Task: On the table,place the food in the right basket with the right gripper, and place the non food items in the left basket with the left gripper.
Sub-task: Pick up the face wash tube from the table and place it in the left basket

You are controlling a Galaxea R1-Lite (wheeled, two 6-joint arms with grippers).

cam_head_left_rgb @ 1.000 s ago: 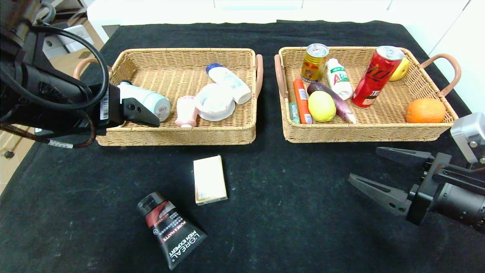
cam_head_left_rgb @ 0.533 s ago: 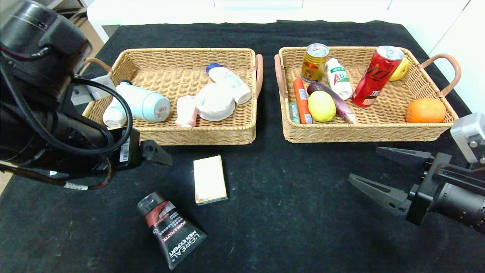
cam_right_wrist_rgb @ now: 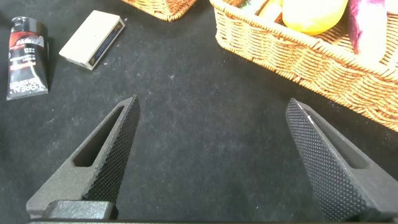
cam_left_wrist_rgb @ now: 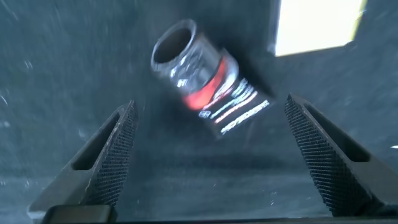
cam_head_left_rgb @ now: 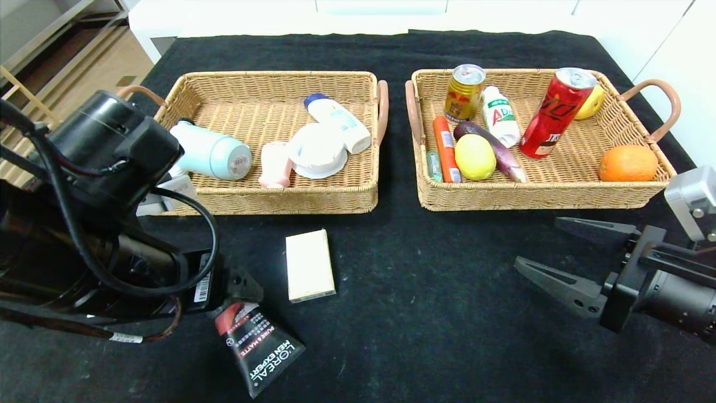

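A black and red L'Oreal tube (cam_head_left_rgb: 257, 350) lies on the black cloth near the front. A flat cream box (cam_head_left_rgb: 309, 265) lies just behind it. My left gripper (cam_head_left_rgb: 238, 291) hovers over the tube's cap end, open and empty. In the left wrist view the tube (cam_left_wrist_rgb: 205, 81) lies ahead between the spread fingers of the left gripper (cam_left_wrist_rgb: 210, 106), with the box (cam_left_wrist_rgb: 317, 25) beyond. My right gripper (cam_head_left_rgb: 538, 240) is open and empty, low in front of the right basket (cam_head_left_rgb: 537, 196); its wrist view shows the gripper (cam_right_wrist_rgb: 211, 102) over bare cloth.
The left basket (cam_head_left_rgb: 268, 202) holds a light blue bottle (cam_head_left_rgb: 215, 154), a pink bottle, a white dish and a white bottle. The right basket holds cans, a lemon (cam_head_left_rgb: 475, 157), an orange (cam_head_left_rgb: 627, 163), an eggplant and a sausage. The table's edges lie left and right.
My left arm has come away from the left basket toward the front and now sits over the black tube. The light blue bottle stays in the basket. The right arm has not moved.
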